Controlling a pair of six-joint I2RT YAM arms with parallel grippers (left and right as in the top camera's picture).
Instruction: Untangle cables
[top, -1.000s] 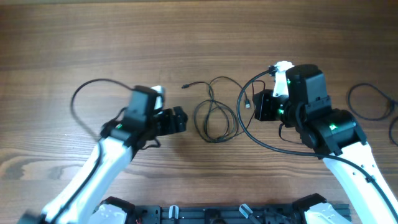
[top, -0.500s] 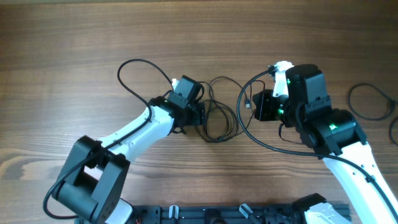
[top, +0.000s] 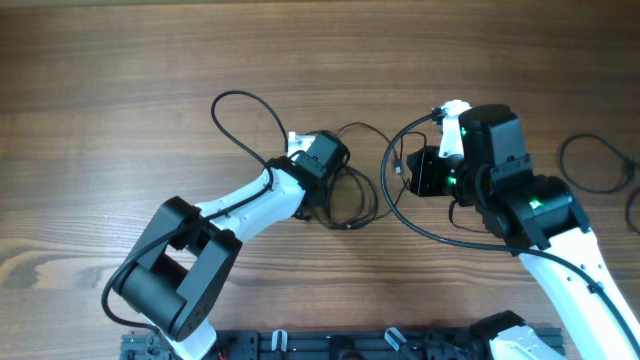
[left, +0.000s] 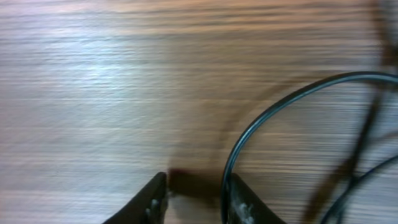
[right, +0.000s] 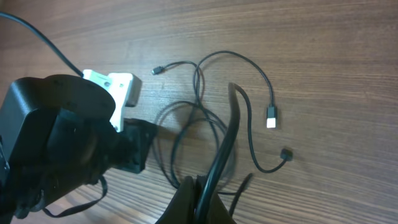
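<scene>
Black cables (top: 345, 195) looped on worktop (top: 120, 80) | right hand (right: 202, 186) pinches one strand, likely anchoring | left hand (left: 194, 196) part-open, straddling loop, gripping nothing

Left pincer (left: 196, 198) partly beyond bottom edge, cables (left: 292, 93) beside it blurry, perhaps ungripped

A brown wooden table (top: 120, 70) with fine horizontal grain fills every view; soft light leaves a pale sheen.
</scene>
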